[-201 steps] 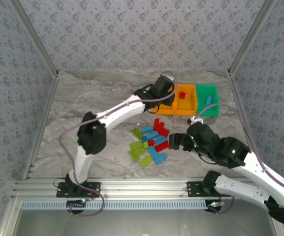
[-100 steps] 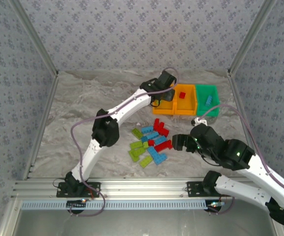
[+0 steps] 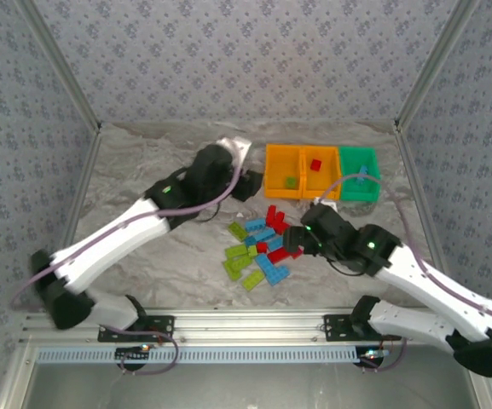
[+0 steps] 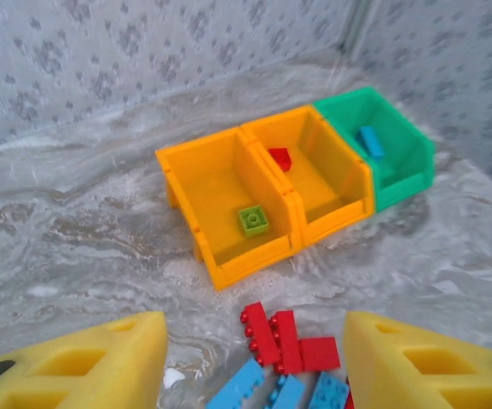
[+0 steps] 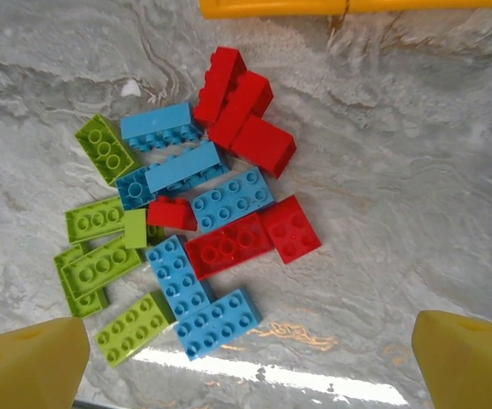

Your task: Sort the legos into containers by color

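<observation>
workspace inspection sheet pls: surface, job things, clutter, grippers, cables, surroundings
surface: grey marbled table, dry.
job's things: left orange bin holds one lime brick; middle orange bin one red brick; green bin one blue brick; loose brick pile unsorted in front of the bins.
clutter: nothing seen.
grippers: left gripper open, empty; right gripper open, empty, above the pile.
cables: thin cable along each arm.
surroundings: patterned walls, metal frame.
</observation>
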